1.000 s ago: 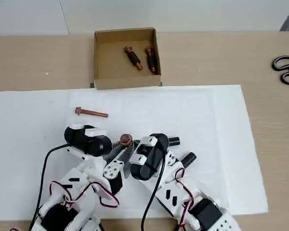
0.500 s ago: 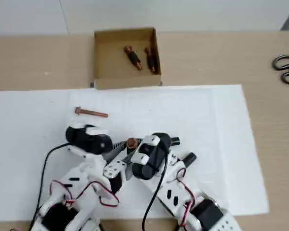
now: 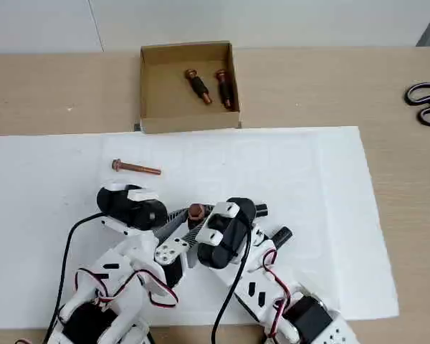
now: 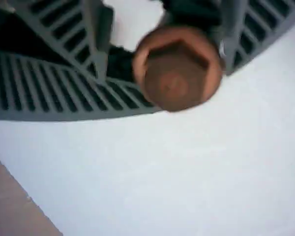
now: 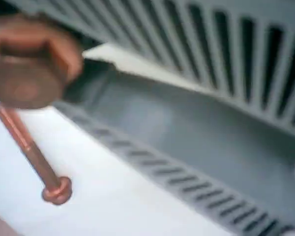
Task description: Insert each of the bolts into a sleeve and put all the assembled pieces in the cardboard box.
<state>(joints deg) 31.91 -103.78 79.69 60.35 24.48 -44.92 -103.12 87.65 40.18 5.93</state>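
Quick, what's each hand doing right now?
Left hand: open around the bolt.
Right hand: close beside the bolt.

The left pincer (image 3: pixel 180 217) and the right pincer (image 3: pixel 198 226) are seen close together over the white sheet (image 3: pixel 330 215), with the head of an upright bolt (image 3: pixel 196 212) between them. A loose bolt (image 3: pixel 136 168) is laid flat on the sheet, well apart from them. Beyond the sheet, the cardboard box (image 3: pixel 154 93) is placed on the worktop (image 3: pixel 57 86). Two assembled pieces (image 3: pixel 198 86) (image 3: pixel 225 89) are laid in it side by side. Scissors (image 3: pixel 424 104) are seen at the worktop's edge.
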